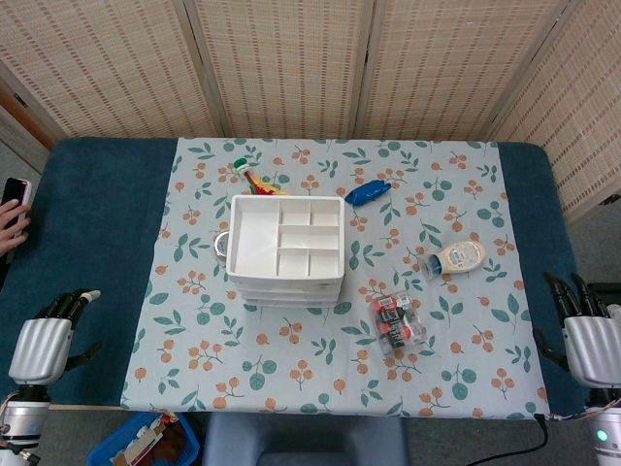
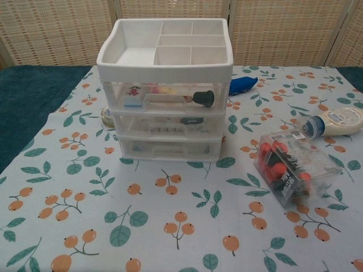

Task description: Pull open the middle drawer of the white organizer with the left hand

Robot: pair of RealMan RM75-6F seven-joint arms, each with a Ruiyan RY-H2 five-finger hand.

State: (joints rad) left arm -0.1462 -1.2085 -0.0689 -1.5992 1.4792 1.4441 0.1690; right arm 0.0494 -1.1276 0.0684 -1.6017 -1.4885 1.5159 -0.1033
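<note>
The white organizer (image 1: 286,249) (image 2: 165,90) stands mid-table on the floral cloth, with a divided tray on top and three clear drawers facing me. All three drawers sit pushed in; the middle drawer (image 2: 164,122) shows its handle at the front. My left hand (image 1: 47,342) hovers at the table's near left corner, far from the organizer, fingers apart and holding nothing. My right hand (image 1: 588,335) hangs at the near right edge, fingers spread and empty. Neither hand appears in the chest view.
A clear box of red-capped items (image 1: 399,320) (image 2: 290,167) lies right of the organizer. A squeeze bottle (image 1: 455,258) (image 2: 333,122) lies further right. A blue object (image 1: 367,192) (image 2: 243,84) and small toys (image 1: 254,178) sit behind. A person's hand with a phone (image 1: 14,209) is at the left edge.
</note>
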